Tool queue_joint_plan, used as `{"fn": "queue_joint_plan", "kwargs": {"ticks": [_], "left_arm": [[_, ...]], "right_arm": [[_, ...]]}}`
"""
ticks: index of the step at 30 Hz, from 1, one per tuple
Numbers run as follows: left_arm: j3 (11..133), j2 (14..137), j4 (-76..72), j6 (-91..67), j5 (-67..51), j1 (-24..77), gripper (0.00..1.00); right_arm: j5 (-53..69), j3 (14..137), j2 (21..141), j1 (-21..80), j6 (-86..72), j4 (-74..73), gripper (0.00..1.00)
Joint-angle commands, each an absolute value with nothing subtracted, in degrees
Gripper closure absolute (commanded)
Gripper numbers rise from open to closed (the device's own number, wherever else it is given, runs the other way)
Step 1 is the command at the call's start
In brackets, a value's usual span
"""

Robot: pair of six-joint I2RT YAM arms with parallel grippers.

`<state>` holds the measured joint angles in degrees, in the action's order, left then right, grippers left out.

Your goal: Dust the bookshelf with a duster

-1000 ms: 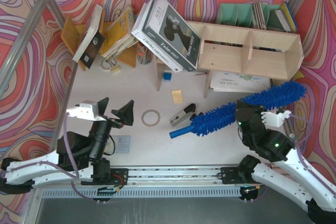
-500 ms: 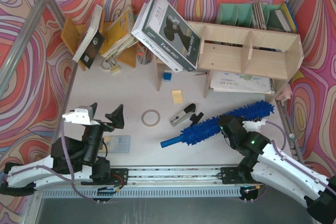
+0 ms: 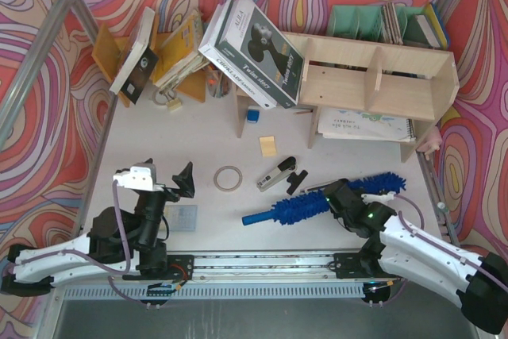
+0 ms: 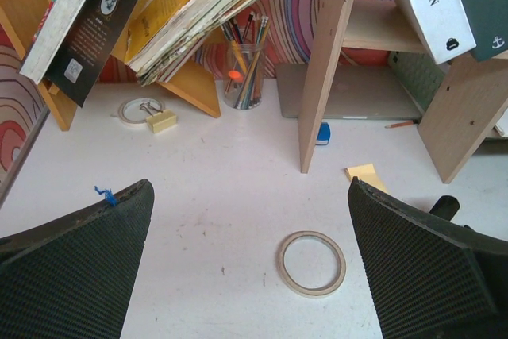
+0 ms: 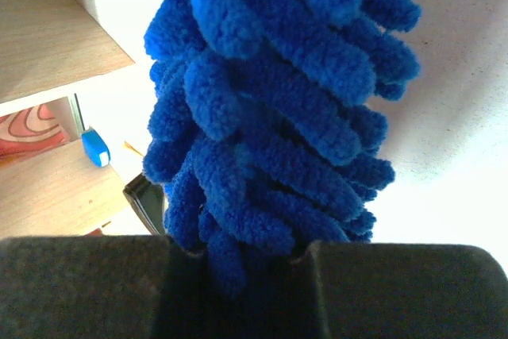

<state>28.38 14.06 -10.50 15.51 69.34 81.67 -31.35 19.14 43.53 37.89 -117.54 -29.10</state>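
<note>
Blue duster, clamped in my right tool, had dropped back from the bookshelf ahead; dusting seemed over; left tool gaped empty.

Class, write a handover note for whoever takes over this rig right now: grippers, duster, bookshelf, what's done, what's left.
Left gripper: open, empty, over the table near the tape ring.
Right gripper: shut on the duster, on its fluffy head.
Duster: low over the table, in front of the bookshelf, not touching it.
Done: duster gripped, dusting over.
Left: let go of the duster on the table and draw back.
</note>
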Motion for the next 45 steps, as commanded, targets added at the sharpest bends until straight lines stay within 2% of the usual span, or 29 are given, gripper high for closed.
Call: {"fn": "queue_joint_plan", "kwargs": {"ticks": [1,5,8,18,20,23,33,40,44,45], "left_arm": [[27.8,15.3,-12.8,16.9,70.5,81.4,0.02],[27.5,16.3,-14.2,16.8,70.8,80.7,0.02],[27.4,16.9,-15.0,16.2,70.8,79.8,0.02],[28.3,20.0,-12.7,11.1,69.6,74.2,0.02],[28.7,20.9,-12.5,10.1,69.4,73.0,0.01],[29.0,23.2,-11.5,8.0,69.6,70.7,0.02],[38.5,35.1,5.6,-11.3,63.4,56.4,0.01],[43.6,45.5,12.5,-20.7,58.1,47.0,0.01],[41.4,48.7,6.3,-18.3,59.2,44.7,0.01],[39.9,49.2,3.1,-15.8,59.6,44.5,0.01]], "right_arm": [[-31.8,18.8,44.3,37.8,-120.5,-27.4,0.89],[-31.3,18.5,45.0,37.8,-121.2,-27.3,0.78],[-31.0,18.7,45.3,37.8,-121.2,-27.8,0.65],[-32.4,19.0,42.7,37.8,-119.4,-29.6,0.42],[-32.9,19.4,42.1,37.8,-118.9,-30.6,0.31],[-33.5,20.6,41.2,37.8,-117.7,-32.9,0.03],[-36.8,28.9,41.1,37.8,-111.6,-45.1,0.01],[-42.4,33.1,39.5,37.8,-101.3,-47.0,0.01],[-47.4,33.4,38.2,37.8,-82.8,-35.7,0.01],[-48.2,33.0,38.1,37.8,-72.7,-30.6,0.01]]}}
